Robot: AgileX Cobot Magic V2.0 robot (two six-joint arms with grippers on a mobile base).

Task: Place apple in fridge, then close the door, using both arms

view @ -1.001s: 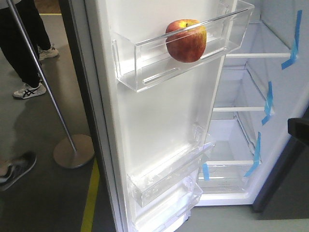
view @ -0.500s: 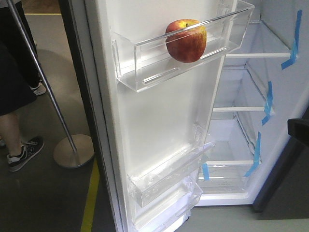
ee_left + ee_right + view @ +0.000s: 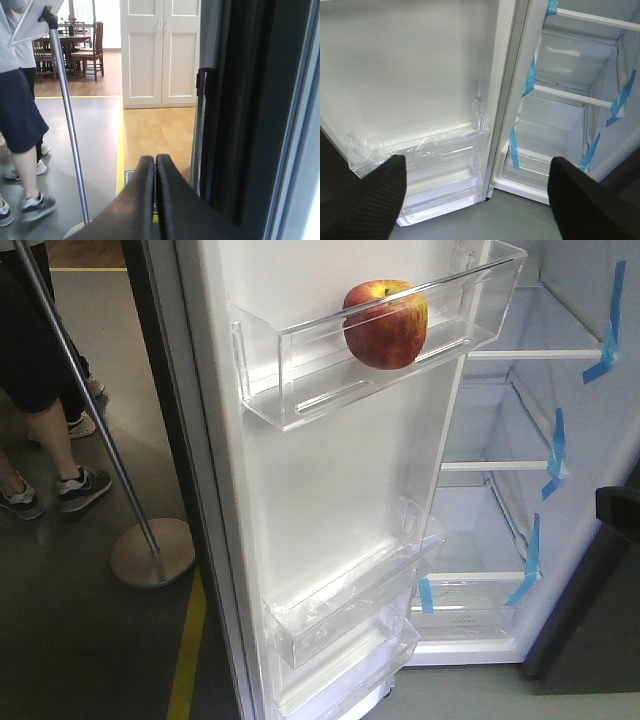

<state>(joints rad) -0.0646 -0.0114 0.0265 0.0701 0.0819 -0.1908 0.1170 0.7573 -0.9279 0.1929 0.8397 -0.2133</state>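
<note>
Evidently only the bystander's legs (image 3: 40, 400) beside the barrier post (image 3: 98, 425) had shifted: the apple (image 3: 386, 325) stayed midway along the top bin (image 3: 300, 390) of the door (image 3: 330, 490), the left gripper (image 3: 155, 160) was pinched shut on nothing, and the right gripper (image 3: 477, 170) gaped empty, so only closing the door remained.

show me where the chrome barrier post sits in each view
Exterior front: chrome barrier post at far left, slanting down to its round base.
Left wrist: post left of centre, running top to bottom.
Right wrist: not in it.
Shared: yellow floor line, front and left wrist.
</note>
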